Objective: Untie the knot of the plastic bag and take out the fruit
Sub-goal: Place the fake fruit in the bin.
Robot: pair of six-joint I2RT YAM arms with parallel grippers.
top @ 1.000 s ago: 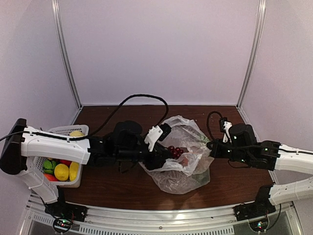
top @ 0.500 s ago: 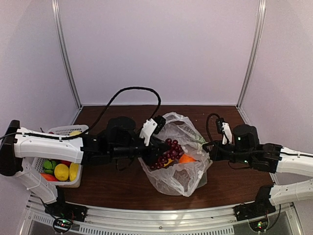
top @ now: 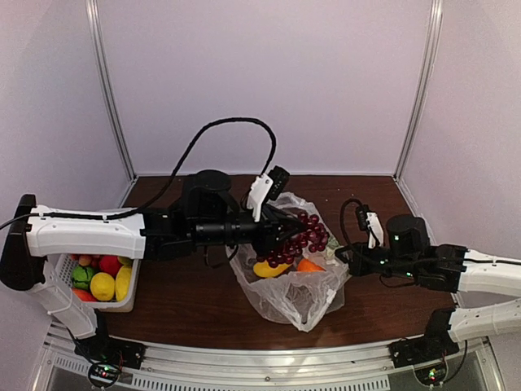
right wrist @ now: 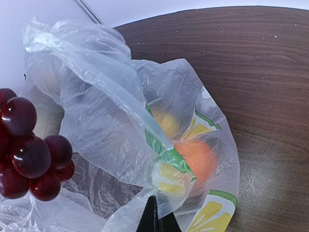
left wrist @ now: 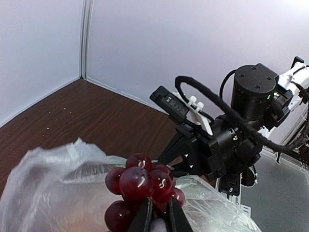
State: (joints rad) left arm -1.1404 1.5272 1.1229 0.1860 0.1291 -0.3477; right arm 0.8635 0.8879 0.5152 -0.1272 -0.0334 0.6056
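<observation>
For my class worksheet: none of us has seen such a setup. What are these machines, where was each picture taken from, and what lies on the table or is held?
These are two robot arms bolted at the near edge of a brown table, each ending in a two-finger gripper. The wide picture comes from a fixed camera above and behind them; the other two come from cameras on the wrists, each showing its own fingers at the bottom. On the table lies a clear plastic bag, open, with an orange and a yellow fruit inside. At the left stands a white basket holding other fruit. The left gripper is shut on a bunch of dark red grapes, held up over the bag. The right gripper pinches the bag's edge.
</observation>
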